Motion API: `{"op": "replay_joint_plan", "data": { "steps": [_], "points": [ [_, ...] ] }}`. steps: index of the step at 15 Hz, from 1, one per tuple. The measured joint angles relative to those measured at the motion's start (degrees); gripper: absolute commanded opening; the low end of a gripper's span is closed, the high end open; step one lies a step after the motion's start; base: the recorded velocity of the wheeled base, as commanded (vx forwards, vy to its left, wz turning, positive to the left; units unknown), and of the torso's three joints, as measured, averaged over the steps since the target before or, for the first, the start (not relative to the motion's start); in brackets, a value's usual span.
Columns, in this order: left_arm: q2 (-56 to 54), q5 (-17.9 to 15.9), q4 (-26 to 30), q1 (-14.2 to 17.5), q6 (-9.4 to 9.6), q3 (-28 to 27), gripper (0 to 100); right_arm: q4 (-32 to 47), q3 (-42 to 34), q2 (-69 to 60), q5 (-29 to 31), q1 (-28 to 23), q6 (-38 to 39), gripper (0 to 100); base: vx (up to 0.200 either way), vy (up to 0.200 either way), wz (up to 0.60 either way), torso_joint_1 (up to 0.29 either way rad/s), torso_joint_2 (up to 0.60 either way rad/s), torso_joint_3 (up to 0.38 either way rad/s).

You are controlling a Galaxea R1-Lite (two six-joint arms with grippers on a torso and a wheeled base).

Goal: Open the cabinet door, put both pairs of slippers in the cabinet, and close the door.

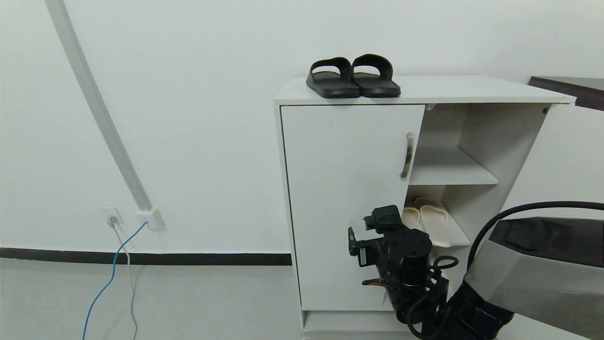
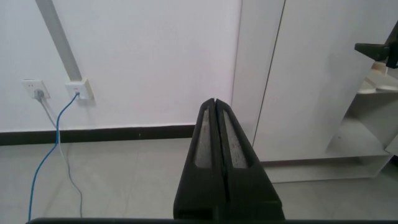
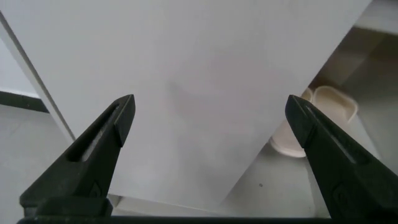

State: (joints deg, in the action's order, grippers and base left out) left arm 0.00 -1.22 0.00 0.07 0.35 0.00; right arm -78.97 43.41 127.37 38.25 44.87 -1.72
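Black slippers (image 1: 353, 78) sit as 1 pair, side by side and touching, on top of the cabinet (image 1: 472, 89), above its shut left door (image 1: 349, 198). The cabinet's right door (image 1: 561, 160) stands swung open. Inside, on the lower shelf (image 1: 460, 236), lie the cream slippers (image 1: 427, 219), so 1 of the 2 pairs looks stowed.

The right gripper (image 3: 210, 102) hangs low in front of the cabinet's left door, near the cream pair, with its jaws spread wide and nothing between them. The left gripper (image 2: 215, 106) is off the cabinet's left side, facing the wall, with its jaws pressed together on nothing.

The black pair is likely light, bendy moulded foam with a slightly grippy skin, and not fragile. The arched straps look like the best hold: pinching the 2 neighbouring straps where they meet would probably lift both at once. A grip on a sole edge may let the slipper flex and droop. A loose pinch risks dropping 1 behind or beside the cabinet.
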Motion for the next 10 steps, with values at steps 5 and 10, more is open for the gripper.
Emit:
{"op": "replay_joint_plan", "data": {
  "steps": [5,10],
  "points": [
    [0.0,0.0,0.0,0.0,0.0,0.0,0,0.0,0.0,0.0,0.0,0.0,0.0,100,0.0,0.0,0.0,0.087,-0.45,-0.357],
    [0.0,0.0,0.0,0.0,-0.02,0.0,0,0.1,0.0,0.0,0.0,0.0,0.0,100,0.0,0.0,0.0,0.136,-0.46,-0.329]
  ]
}}
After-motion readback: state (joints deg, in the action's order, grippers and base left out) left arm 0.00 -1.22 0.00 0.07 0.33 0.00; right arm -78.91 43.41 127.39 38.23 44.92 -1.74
